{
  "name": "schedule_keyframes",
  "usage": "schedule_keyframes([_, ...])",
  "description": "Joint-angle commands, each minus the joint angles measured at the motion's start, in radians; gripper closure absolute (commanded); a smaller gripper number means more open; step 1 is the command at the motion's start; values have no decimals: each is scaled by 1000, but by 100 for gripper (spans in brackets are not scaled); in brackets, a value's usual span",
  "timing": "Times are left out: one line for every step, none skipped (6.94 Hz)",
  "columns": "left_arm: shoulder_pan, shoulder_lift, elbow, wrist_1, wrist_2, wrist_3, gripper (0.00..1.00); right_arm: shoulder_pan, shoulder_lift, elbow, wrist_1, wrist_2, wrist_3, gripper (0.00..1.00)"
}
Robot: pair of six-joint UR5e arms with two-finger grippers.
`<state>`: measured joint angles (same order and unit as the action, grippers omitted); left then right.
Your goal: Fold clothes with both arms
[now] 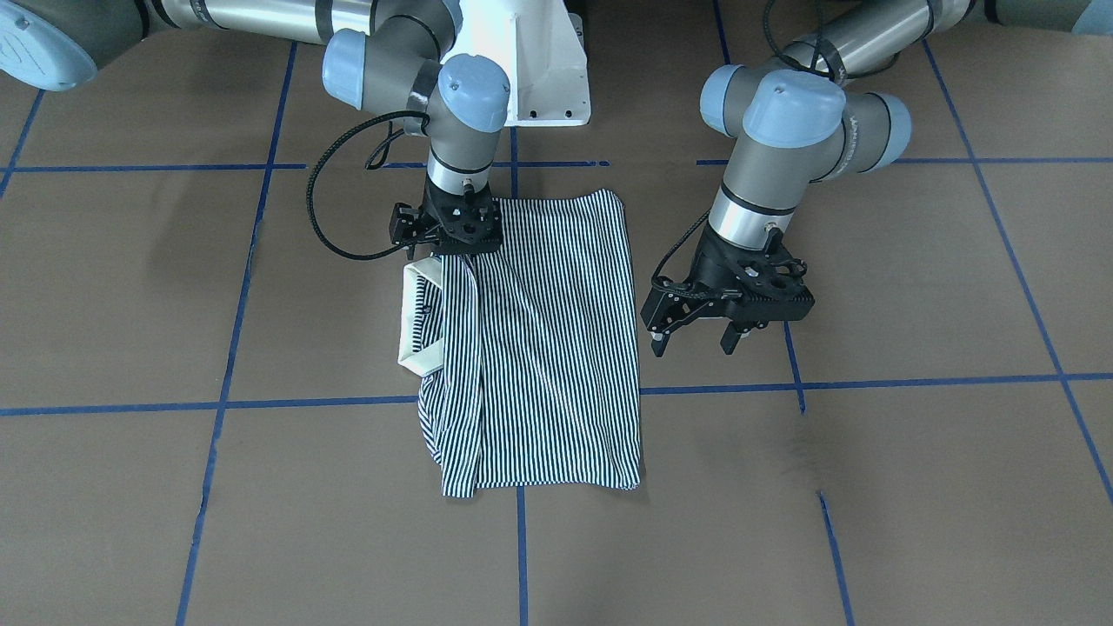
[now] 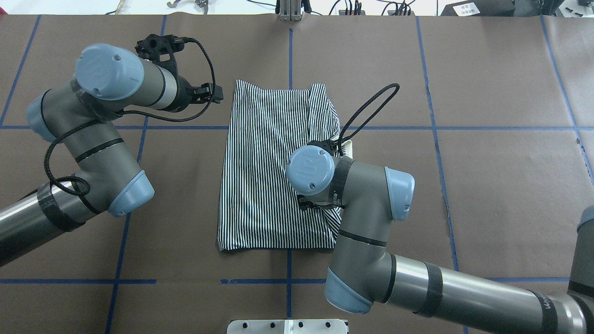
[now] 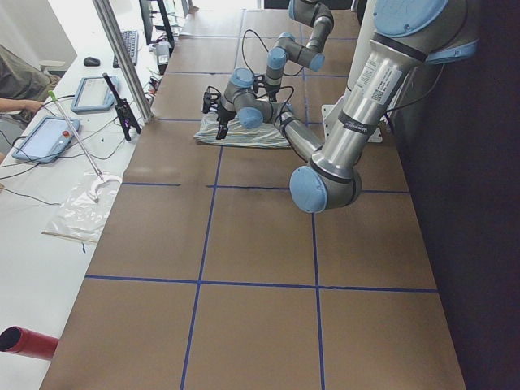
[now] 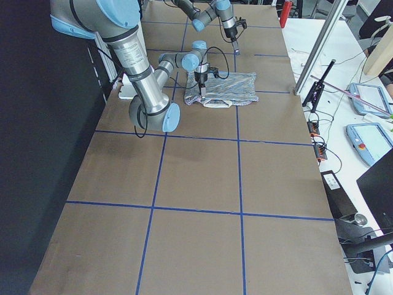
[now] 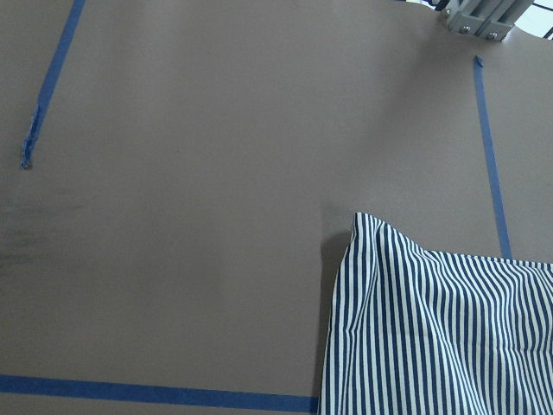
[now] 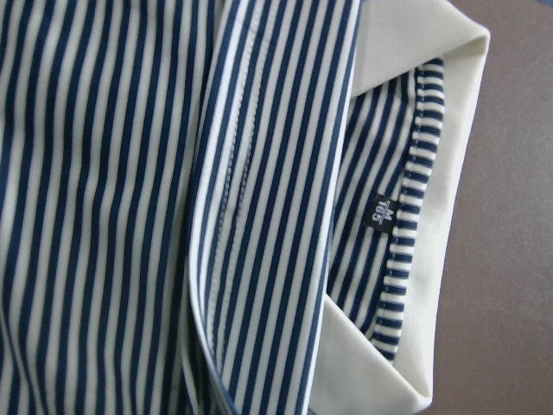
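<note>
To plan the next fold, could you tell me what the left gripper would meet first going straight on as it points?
Probably the bare table: the left gripper points down just beside the polo shirt, though depth is unclear.

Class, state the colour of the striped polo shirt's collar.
Plain cream collar on the navy-and-white striped polo shirt; clearest in the right wrist-mounted view.
</note>
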<state>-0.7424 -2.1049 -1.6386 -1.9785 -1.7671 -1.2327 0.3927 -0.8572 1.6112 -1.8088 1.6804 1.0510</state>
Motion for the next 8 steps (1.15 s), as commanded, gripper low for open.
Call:
schedule_keyframes([0,-1,3,-5,0,-1,0,0,-3,-7,-4,2,0,0])
schedule_keyframes([0,-1,3,-5,0,-1,0,0,-3,-7,-7,2,0,0])
schedule_keyframes([0,-1,3,-5,0,1,0,3,-3,-5,-7,2,0,0])
schedule_keyframes([0,-1,3,-5,0,-1,0,20,-9,-2,-10,12,0,0])
schedule_keyframes([0,-1,3,-5,0,-1,0,28,-19,2,-21,16,-9,0])
schedule_keyframes([0,-3,3,-5,0,-1,0,29,-34,9,-24,16,-9,0])
schedule_keyframes([0,-1,3,-5,0,1,0,37,-49,34,-52,16,-11,0])
schedule_keyframes([0,-1,5,-5,0,-1,0,47,-83,95,-110,16,-46,0])
